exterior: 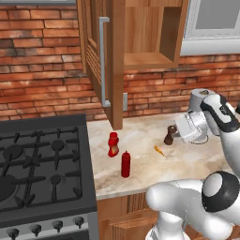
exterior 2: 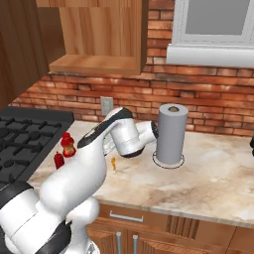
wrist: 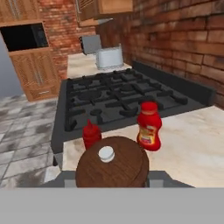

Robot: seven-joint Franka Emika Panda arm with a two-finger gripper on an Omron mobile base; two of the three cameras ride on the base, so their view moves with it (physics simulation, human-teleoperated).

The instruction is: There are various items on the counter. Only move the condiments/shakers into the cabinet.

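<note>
Cabinet [exterior: 136, 33], reddish-brown wood, mounted on the brick wall [exterior: 42, 70] above the counter [exterior: 140, 140]; door [exterior: 105, 61] swung open toward the stove [exterior: 42, 164], grey bar handle [exterior: 103, 61] vertical, shelf inside bare. Stove, black, 1 unit, at the counter's left end. Paper towel roll [exterior 2: 171, 134], upright, just beside the robot's wrist. 2 red bottles standing upright near the stove edge: curvy squeeze bottle [exterior: 113, 144] behind, slim bottle [exterior: 125, 164] nearer the counter's front edge, close together, apart. Brown shaker [exterior: 169, 135], upright, long axis vertical, knob on top, on the counter right of the bottles. Gripper [exterior: 177, 131] at the shaker, level with it; in the hand view the shaker's round top sits between the fingertips; whether the jaws clamp it cannot be told. Orange carrot piece [exterior: 159, 150], lying flat near the shaker.
</note>
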